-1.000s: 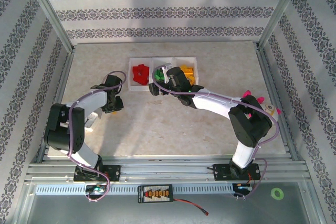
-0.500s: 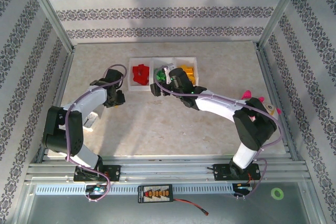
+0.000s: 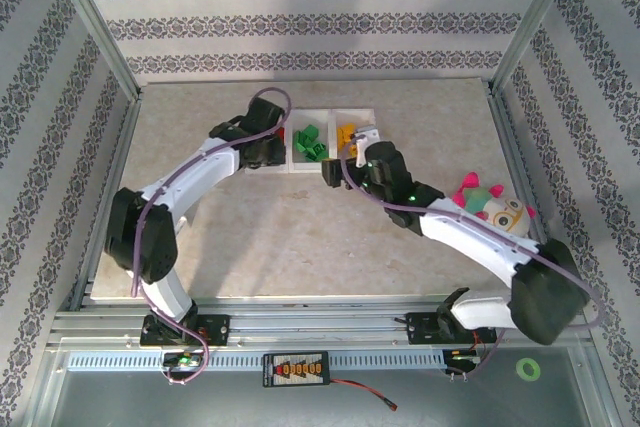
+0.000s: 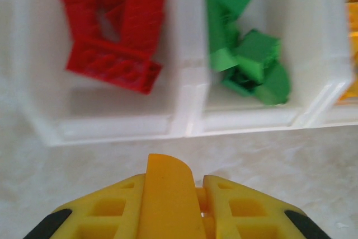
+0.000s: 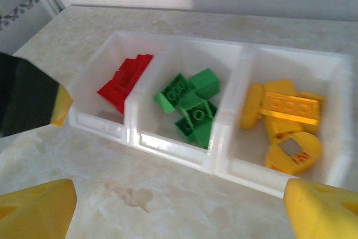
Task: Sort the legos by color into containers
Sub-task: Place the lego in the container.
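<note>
The containers [image 3: 312,161], three white bins joined in one row, stand on the table [image 3: 300,242] close to the middle of its far edge. Each bin holds one colour. The red legos [image 4: 114,32] lie in the left bin, the green legos [image 4: 249,62] in the middle one, and the orange-yellow legos [image 5: 285,124] in the right one.

The left gripper [image 4: 168,194] hangs well above the table at the near left corner of the row, just beside the wall of the red bin. Its yellow fingers [image 4: 235,205] are closed on an orange-yellow piece, which can be seen held between them. From its wrist camera, the tips sit over bare table just short of the bins' near wall.

The right gripper [image 5: 179,216] is on the near side of the row, facing the bins from slightly right of centre. Its jaws are spread wide, one yellow fingertip [image 5: 36,211] at each lower corner of its wrist view, with only bare table between them. It holds nothing.

A pink-and-teal plush toy [image 3: 490,202] lies near the right edge of the table, well apart from the bins.
</note>
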Controlling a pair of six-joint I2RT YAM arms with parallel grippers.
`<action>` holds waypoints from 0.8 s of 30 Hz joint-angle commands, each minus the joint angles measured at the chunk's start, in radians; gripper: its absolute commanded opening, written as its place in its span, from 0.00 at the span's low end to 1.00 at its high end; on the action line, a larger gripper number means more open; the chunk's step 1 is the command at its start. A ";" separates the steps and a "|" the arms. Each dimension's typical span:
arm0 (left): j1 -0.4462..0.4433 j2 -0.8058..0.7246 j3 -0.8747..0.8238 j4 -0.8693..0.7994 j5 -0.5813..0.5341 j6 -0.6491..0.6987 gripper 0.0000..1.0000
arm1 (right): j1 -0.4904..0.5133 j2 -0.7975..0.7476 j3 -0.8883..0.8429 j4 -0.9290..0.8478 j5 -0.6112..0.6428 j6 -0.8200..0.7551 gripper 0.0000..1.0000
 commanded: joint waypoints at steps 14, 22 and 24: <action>-0.148 0.445 0.641 0.007 0.072 0.083 0.15 | -0.081 -0.281 -0.128 -0.149 0.109 -0.008 0.95; -0.153 0.610 0.823 0.041 0.082 0.109 0.15 | -0.099 -0.263 -0.134 -0.131 0.082 -0.004 0.95; -0.153 0.646 0.857 0.060 0.101 0.132 0.16 | -0.103 -0.262 -0.133 -0.132 0.075 -0.005 0.95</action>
